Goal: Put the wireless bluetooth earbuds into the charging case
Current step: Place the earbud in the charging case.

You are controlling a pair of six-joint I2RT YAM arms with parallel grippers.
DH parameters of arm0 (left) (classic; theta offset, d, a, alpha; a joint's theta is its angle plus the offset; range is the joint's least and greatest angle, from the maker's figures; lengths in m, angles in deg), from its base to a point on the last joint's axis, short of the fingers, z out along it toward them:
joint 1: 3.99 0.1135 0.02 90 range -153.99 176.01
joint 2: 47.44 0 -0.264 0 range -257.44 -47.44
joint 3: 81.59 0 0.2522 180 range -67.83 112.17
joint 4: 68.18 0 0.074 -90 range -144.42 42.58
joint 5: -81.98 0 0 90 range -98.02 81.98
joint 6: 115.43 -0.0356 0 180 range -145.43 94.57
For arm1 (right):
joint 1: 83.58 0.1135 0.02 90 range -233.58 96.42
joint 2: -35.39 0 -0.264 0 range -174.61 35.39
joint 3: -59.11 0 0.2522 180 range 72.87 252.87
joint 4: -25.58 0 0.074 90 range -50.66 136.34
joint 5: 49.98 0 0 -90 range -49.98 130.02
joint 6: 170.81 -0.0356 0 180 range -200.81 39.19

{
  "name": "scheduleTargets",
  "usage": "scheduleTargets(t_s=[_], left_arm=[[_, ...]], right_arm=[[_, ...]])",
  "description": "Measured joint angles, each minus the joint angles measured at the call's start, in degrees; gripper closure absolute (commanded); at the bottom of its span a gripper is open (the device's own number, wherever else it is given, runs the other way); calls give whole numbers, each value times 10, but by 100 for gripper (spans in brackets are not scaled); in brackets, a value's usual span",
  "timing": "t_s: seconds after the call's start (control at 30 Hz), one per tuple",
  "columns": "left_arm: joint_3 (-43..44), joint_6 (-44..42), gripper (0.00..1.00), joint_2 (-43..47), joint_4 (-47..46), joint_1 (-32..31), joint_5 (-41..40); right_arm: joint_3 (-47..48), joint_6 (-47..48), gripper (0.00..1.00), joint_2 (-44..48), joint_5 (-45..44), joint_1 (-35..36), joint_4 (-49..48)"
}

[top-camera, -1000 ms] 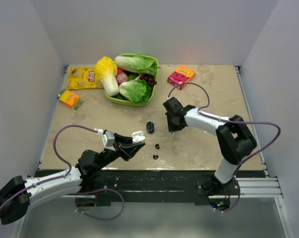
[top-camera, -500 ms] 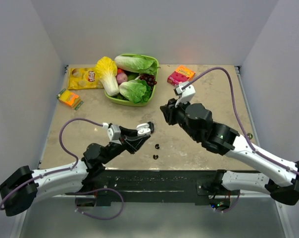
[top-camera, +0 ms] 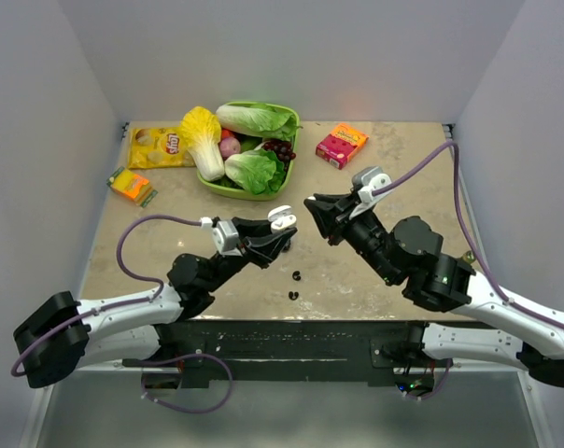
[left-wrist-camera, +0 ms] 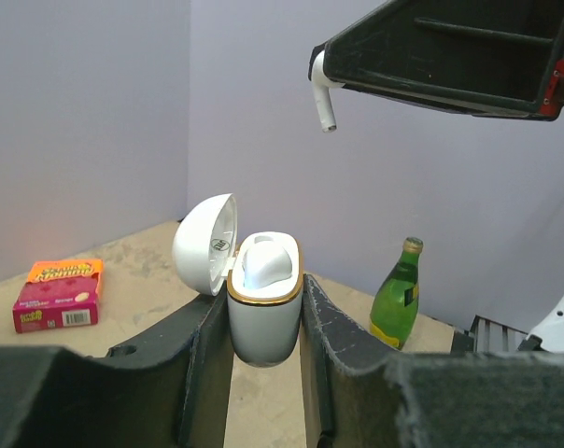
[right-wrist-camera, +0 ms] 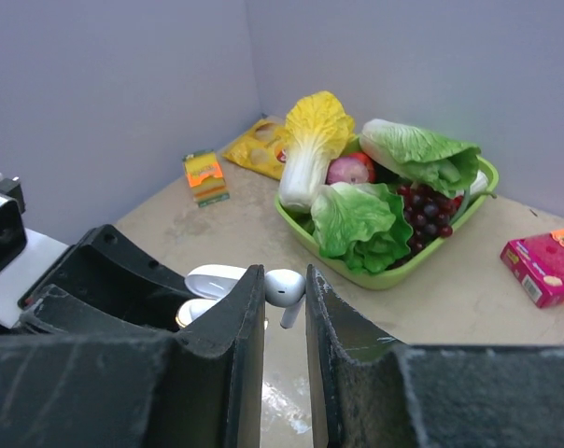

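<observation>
Top external, left gripper [top-camera: 280, 231] raised, clamping charging case [top-camera: 282, 218], right gripper [top-camera: 313, 207] facing it, pinching earbud [right-wrist-camera: 285, 286]

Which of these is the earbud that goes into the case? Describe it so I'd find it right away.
Above the middle of the table, the two arms' tips nearly meet. The right gripper pinches a small white earbud with a short stem. The white charging case in the left gripper is bigger, with its lid open; the earbud is the slim stemmed piece.
</observation>
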Motion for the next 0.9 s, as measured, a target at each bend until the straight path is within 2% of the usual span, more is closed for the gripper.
scheduleTargets(t_s=[0.47,0.9], left_arm=[[61,-34,100,-64,-50,0,17],[79,-34,100,-65,-50,0,30]], right_arm=[[-45,84,100,36,40,4,-94],[-48,98,100,29,52,7,-108]])
